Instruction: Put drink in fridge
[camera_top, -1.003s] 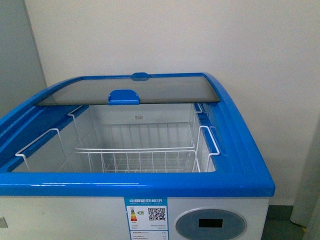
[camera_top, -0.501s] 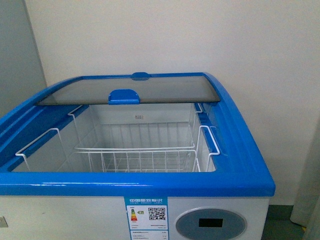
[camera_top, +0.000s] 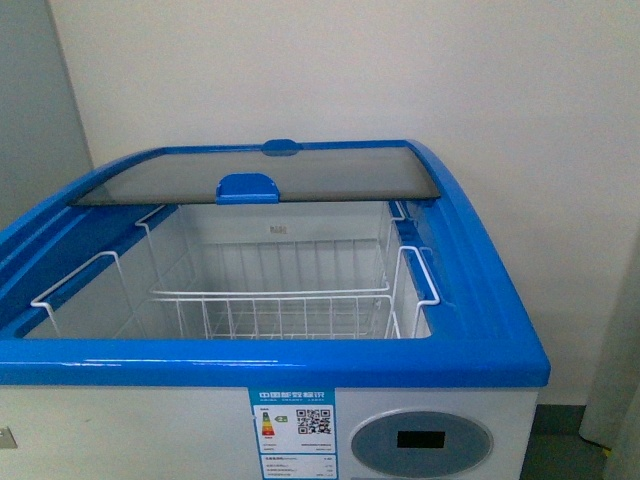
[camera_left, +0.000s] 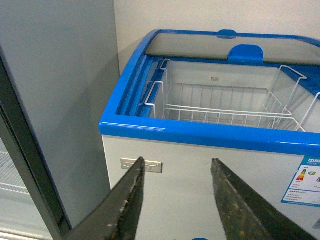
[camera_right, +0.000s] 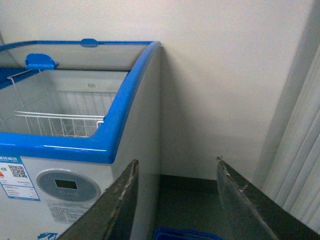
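Front view: the fridge (camera_top: 300, 360), a white chest unit with a blue rim, stood against a pale wall (camera_top: 400, 70). Its sliding glass lid (camera_top: 330, 172) was pushed toward the back, so that the near part of the compartment lay uncovered. Two blue handles were visible, one (camera_top: 248, 187) on the lid's front edge and one (camera_top: 281, 147) at the rear rim. Inside hung a white wire basket (camera_top: 290, 300), with nothing visible in it. On the front panel an energy label with a QR code (camera_top: 292, 432) sat just beside an oval grey display panel (camera_top: 421, 442). Neither arm appeared in this view.

Left wrist view: the left gripper (camera_left: 176, 200) was held in front of the fridge's front left corner, below its rim, with its two dark fingers (camera_left: 131, 200) spread apart and nothing between them. A grey cabinet (camera_left: 60, 100) stood beside the fridge on that side.

Right wrist view: the right gripper (camera_right: 176, 200) was held near the fridge's front right corner, fingers (camera_right: 120, 202) likewise spread apart and empty. Between them showed the wall, the floor, and the edge of a blue object (camera_right: 185, 233) too cropped to identify. A pale curtain (camera_right: 300, 145) hung at the far side.

The drink appeared in none of the three views, so its position could not be determined.
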